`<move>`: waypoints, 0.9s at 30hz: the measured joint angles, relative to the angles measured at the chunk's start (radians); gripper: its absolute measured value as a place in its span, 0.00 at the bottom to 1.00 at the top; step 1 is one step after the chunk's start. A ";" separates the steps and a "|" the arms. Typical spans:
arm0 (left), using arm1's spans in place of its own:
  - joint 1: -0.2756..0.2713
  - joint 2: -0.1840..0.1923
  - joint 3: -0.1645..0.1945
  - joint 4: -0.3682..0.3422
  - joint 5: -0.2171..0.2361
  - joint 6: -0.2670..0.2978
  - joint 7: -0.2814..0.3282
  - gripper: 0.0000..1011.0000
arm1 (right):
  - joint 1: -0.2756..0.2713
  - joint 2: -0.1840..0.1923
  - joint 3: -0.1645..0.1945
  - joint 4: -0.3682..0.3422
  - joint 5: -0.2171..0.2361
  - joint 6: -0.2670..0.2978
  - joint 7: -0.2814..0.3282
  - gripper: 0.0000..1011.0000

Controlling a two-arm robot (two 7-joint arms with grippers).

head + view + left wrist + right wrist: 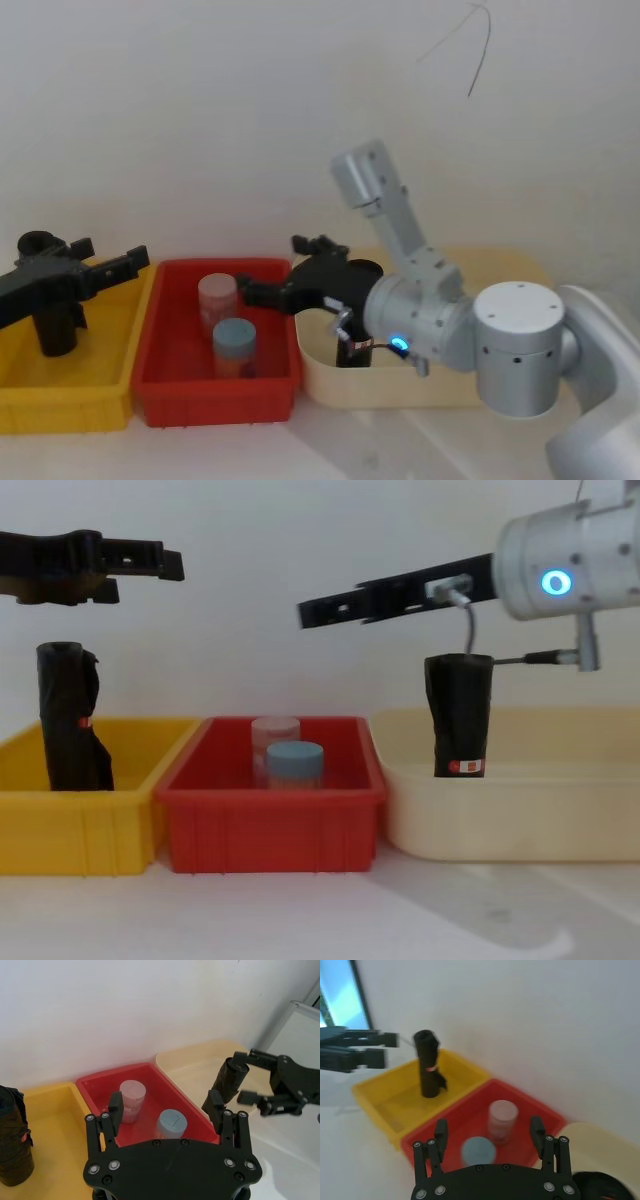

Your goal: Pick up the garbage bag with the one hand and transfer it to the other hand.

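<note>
Standing upright in the cream tray (520, 820), top free for grasping, the garbage bag (460, 715) sits untouched below the wide-open right gripper (488, 1127); the left gripper (165, 1102) gapes over the yellow bin (80, 820).

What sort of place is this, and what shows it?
Likely a robot test bench: yellow bin, red bin and cream tub in a row against a bare white wall, left gripper and right gripper open above.

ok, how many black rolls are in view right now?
2. The garbage bag stands upright in the cream bin on the right. A narrower, lumpy black roll stands in the yellow bin on the left. The bins are open-topped, so a hidden third is unlikely.
</note>
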 joint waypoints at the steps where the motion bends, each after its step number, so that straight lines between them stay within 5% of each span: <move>1: 0.000 0.000 0.000 0.000 0.000 0.000 0.000 0.99 | 0.001 -0.003 -0.005 -0.001 -0.002 0.005 0.001 0.99; 12: 0.000 0.000 0.000 0.000 0.000 0.000 0.000 0.99 | 0.031 -0.059 -0.060 0.026 -0.027 0.043 0.011 0.99; 27: 0.000 0.000 0.000 0.000 0.000 0.000 0.000 0.99 | 0.101 -0.140 -0.091 0.163 -0.052 0.048 0.018 0.99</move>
